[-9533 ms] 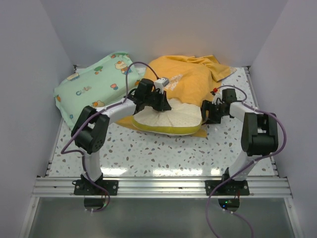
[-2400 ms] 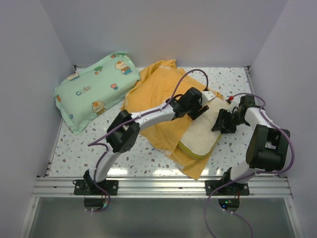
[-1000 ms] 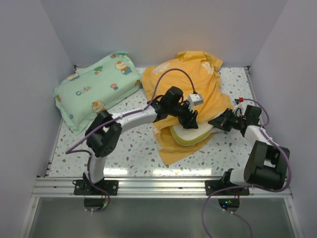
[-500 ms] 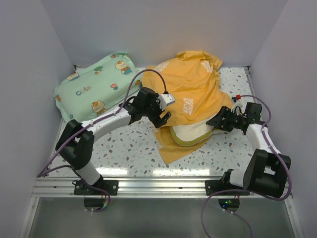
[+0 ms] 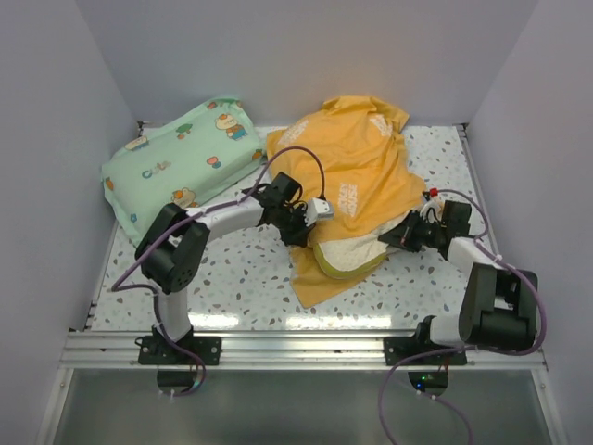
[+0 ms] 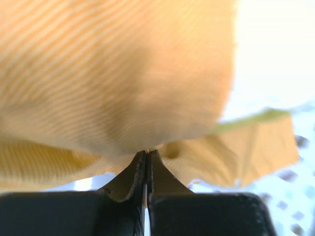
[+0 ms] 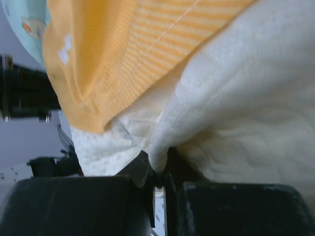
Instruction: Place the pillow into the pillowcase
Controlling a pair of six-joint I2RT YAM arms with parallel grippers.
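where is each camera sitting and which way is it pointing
Top external: fixed above and behind the arms, looking down at the table; both arms and their bases show.
Left wrist: on the left arm, looking along the left gripper, shut on the pillowcase.
Right wrist: on the right arm, looking along the right gripper, shut on the pillow.
Shared: all three views show the orange pillowcase.

Ribbed orange cloth pillowcase (image 5: 359,171) over quilted matt cream pillow (image 5: 347,253).

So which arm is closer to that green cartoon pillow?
Left. The left gripper pinches the pillowcase just right of the green cartoon pillow; the right gripper grips the cream pillow at the pillowcase's opposite side, farther away.
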